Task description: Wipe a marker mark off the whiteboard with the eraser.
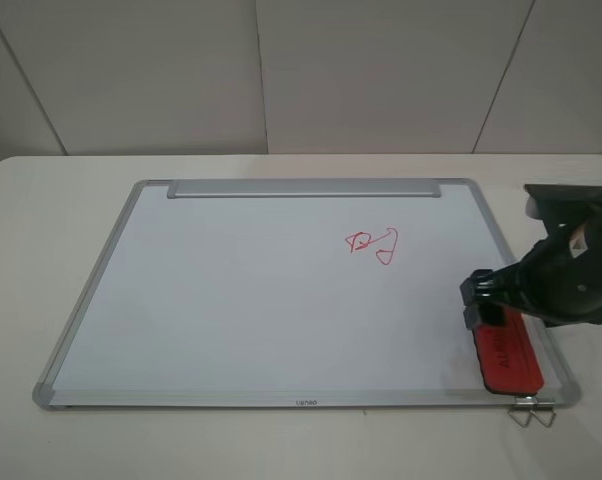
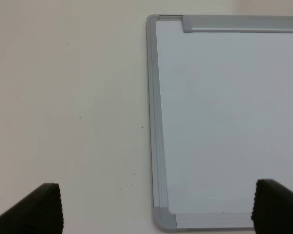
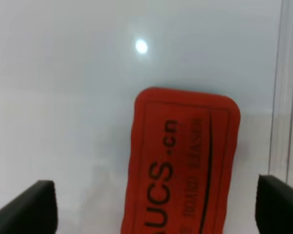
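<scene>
Eraser [image 1: 507, 352] flat on whiteboard [image 1: 241, 300] near right corner, right gripper [image 1: 486, 302] spread wide over it, not touching, left gripper [image 2: 156, 209] open above left frame, red scribble [image 1: 373, 243] farther back is the target mark

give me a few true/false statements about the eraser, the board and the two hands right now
1. The eraser lies on the whiteboard near its right edge. True.
2. The right hand is shut on the eraser. False: its fingers stand wide apart on either side of the eraser, not touching it.
3. A red scribble is on the board, apart from the eraser. True.
4. The left hand holds a marker. False: it is open and empty, hanging over the board's corner.
5. The eraser is blue. False: it is red with black lettering.
</scene>
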Robot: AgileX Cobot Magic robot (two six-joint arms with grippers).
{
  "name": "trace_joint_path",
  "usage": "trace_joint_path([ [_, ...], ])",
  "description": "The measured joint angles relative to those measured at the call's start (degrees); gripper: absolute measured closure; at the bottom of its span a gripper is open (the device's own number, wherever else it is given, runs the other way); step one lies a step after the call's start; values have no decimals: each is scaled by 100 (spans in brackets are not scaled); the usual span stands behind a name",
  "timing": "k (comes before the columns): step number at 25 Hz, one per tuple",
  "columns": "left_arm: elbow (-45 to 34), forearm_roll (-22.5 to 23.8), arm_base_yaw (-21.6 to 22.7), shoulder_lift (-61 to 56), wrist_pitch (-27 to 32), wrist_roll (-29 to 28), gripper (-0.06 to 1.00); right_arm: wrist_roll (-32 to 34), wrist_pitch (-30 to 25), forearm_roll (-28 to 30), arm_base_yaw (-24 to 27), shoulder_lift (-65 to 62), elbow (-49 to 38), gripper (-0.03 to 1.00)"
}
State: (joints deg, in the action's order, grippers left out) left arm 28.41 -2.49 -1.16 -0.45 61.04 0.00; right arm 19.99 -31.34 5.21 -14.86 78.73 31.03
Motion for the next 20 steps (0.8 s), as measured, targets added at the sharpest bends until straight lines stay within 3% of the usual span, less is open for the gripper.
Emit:
trace_joint_path([
  [4,0,0,0,0,0,0,17,-637,-375,-363,543,-826,0,23],
  [12,0,0,0,0,0,0,17,-1548,-1513,-388,1768,-2962,0,23],
  [20,0,0,0,0,0,0,17,-1780,-2265,-456,1893,-5570,0,23],
])
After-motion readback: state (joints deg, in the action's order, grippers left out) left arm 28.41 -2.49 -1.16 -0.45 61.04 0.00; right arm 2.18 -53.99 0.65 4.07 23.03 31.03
